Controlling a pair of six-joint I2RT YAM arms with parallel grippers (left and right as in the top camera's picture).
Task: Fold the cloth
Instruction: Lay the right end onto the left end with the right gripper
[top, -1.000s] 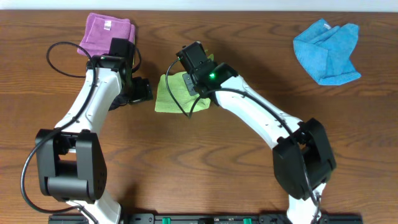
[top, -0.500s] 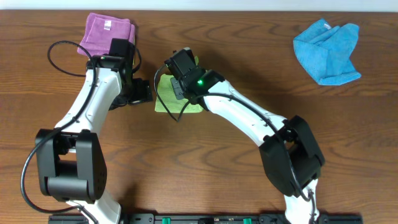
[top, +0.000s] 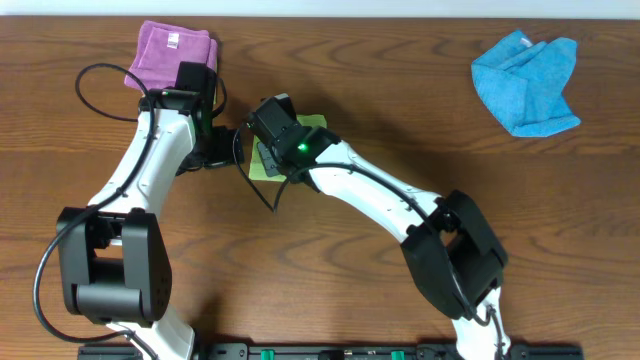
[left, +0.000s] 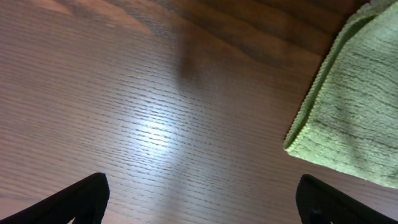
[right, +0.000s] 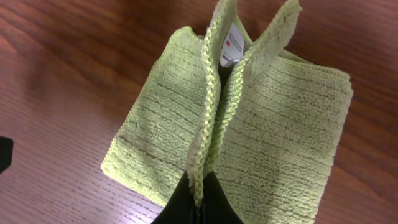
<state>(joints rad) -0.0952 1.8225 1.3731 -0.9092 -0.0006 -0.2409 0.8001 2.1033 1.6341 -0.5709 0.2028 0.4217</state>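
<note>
The lime-green cloth (top: 312, 124) lies folded on the table, mostly hidden under my right wrist in the overhead view. In the right wrist view the cloth (right: 280, 130) shows a lifted doubled edge with its white tag (right: 232, 46). My right gripper (right: 198, 200) is shut on that raised edge. My left gripper (top: 236, 148) is open and empty just left of the cloth; in the left wrist view its fingertips (left: 202, 202) frame bare wood, with the cloth's corner (left: 354, 118) at the right.
A folded purple cloth (top: 170, 53) lies at the back left, behind my left arm. A crumpled bright blue cloth (top: 527, 80) lies at the back right. The wooden table (top: 560, 220) extends around them.
My right gripper has moved left across the cloth, carrying its edge with it, so less green shows overhead. My left arm has barely moved.
</note>
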